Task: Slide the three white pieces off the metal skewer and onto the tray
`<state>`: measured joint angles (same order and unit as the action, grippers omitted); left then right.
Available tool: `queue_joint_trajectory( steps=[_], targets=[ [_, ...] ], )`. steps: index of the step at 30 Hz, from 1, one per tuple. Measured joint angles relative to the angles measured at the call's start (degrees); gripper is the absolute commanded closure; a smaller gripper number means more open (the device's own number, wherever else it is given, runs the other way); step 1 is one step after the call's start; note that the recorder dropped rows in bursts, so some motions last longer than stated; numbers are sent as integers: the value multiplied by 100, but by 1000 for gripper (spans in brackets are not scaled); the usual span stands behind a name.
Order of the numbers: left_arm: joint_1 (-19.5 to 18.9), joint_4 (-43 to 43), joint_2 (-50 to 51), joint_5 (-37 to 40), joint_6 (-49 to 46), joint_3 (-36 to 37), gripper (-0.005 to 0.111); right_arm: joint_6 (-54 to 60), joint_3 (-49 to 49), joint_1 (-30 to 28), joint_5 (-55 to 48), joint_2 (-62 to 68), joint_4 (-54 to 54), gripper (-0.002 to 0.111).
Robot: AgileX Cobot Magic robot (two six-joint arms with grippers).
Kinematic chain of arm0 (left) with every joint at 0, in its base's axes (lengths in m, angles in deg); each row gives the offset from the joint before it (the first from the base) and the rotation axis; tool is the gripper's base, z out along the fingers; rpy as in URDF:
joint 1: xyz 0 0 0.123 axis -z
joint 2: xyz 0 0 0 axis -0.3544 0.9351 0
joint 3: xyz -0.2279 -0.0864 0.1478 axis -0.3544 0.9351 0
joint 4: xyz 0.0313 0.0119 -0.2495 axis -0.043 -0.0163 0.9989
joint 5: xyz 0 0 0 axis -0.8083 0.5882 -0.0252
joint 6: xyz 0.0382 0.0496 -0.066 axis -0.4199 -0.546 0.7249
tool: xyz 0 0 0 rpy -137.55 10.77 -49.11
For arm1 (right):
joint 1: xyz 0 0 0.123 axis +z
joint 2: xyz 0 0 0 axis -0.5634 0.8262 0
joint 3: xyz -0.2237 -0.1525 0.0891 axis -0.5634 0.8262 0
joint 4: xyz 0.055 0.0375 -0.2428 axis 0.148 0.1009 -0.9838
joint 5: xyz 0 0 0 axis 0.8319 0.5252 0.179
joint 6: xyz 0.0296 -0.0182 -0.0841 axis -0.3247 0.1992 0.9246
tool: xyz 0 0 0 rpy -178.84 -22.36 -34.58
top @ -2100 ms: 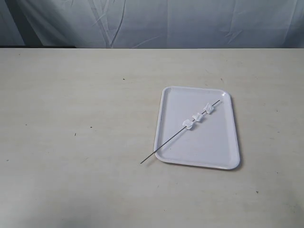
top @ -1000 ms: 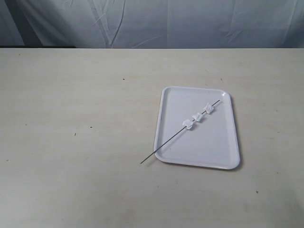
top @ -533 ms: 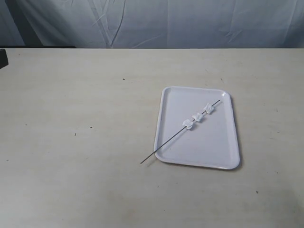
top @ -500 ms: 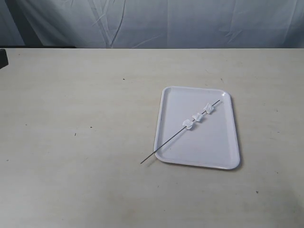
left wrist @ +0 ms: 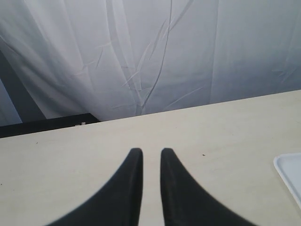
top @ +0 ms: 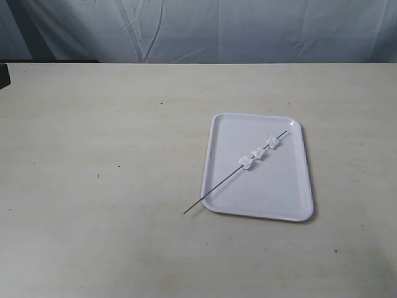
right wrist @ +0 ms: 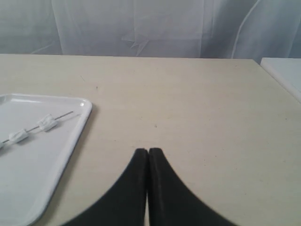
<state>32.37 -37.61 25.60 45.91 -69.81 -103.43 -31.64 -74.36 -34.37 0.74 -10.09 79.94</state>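
Not started | three white pieces [top: 259, 152] all on your metal skewer [top: 217, 189], overhanging tray [top: 267, 195] at 7 o'clock | left hand [left wrist: 147, 153] slightly apart, right hand [right wrist: 148, 151] together

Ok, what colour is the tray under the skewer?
The tray is plain white; the exterior view shows it best.

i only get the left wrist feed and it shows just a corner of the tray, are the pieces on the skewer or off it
Observer: All three pieces are threaded on the skewer.
Operator: where does it lie
Observer: Diagonally across the tray, one bare end sticking out past the rim over the table.
Operator: right gripper
Observer: The right gripper is shut and empty, above the table beside the tray.
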Motion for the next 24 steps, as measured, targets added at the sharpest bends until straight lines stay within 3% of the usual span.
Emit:
queue_joint_trajectory(
  steps=[5,12,24],
  targets=[
    [0,0,0,0,0,0,92,-456,-363,0,158,0,0,109],
    [0,0,0,0,0,0,92,-589,-1746,0,-835,152,0,109],
    [0,0,0,0,0,0,92,-598,-3548,0,-1525,2357,34,109]
  ],
)
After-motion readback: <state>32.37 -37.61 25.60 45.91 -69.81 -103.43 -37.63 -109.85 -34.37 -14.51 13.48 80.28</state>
